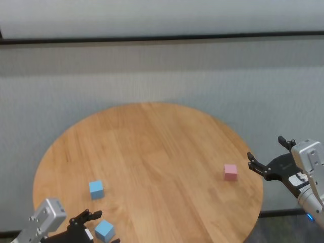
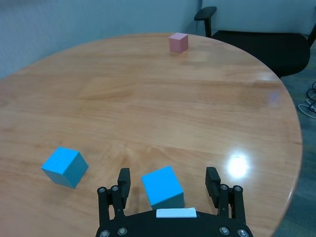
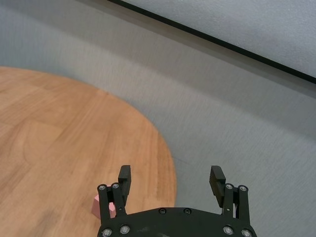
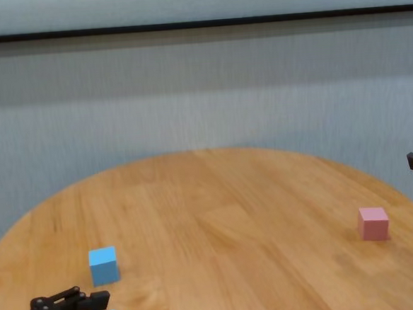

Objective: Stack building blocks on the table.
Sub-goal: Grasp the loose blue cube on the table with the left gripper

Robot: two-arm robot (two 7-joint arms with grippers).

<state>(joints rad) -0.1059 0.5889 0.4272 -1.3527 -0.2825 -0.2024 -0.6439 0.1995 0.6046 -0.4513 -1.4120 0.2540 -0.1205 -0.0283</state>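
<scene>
Blue first: we judge the pick is starting, as our left gripper (image 2: 169, 183) straddles the nearer blue block (image 2: 163, 186) at the bench's (image 1: 152, 147) near-left edge, fingers released. Next it must clench. Our right gripper (image 1: 272, 154), also released, waits beside the pink block (image 1: 230, 172).
</scene>
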